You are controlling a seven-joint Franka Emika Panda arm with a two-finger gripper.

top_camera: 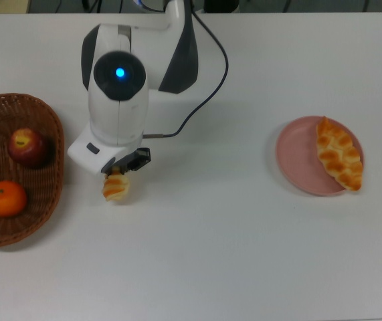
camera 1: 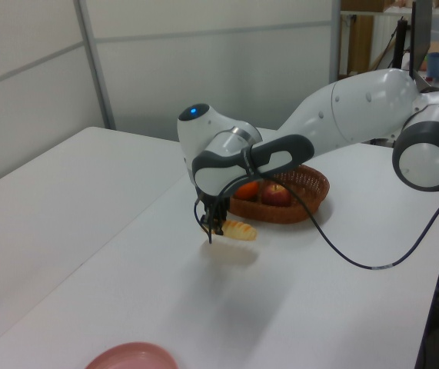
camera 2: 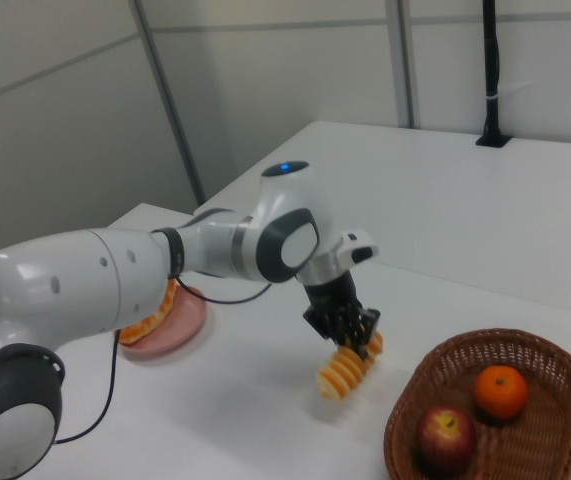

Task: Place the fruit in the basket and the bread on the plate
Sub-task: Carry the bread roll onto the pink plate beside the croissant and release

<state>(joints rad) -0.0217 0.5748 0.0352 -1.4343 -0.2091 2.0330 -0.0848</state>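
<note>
My gripper (top_camera: pixel 118 171) is shut on one end of the ridged bread roll (top_camera: pixel 116 186) and holds it a little above the table, tilted, just right of the basket (top_camera: pixel 55 137) in the top view. The roll (camera 1: pixel 237 230) hangs over its shadow in the left view, and its free end dips in the right view, where the roll (camera 2: pixel 343 370) hangs below my gripper (camera 2: pixel 357 341). The red apple (top_camera: pixel 27 146) and the orange mandarin (top_camera: pixel 6 198) lie in the wicker basket. The braided bread (top_camera: pixel 339 154) rests on the right side of the pink plate (top_camera: pixel 298 160).
A black cable (top_camera: pixel 207 93) trails from the arm across the table behind the gripper. White table surface (top_camera: pixel 204 234) lies between the basket and the plate. In the left view the plate's rim (camera 1: pixel 131 356) shows at the bottom edge.
</note>
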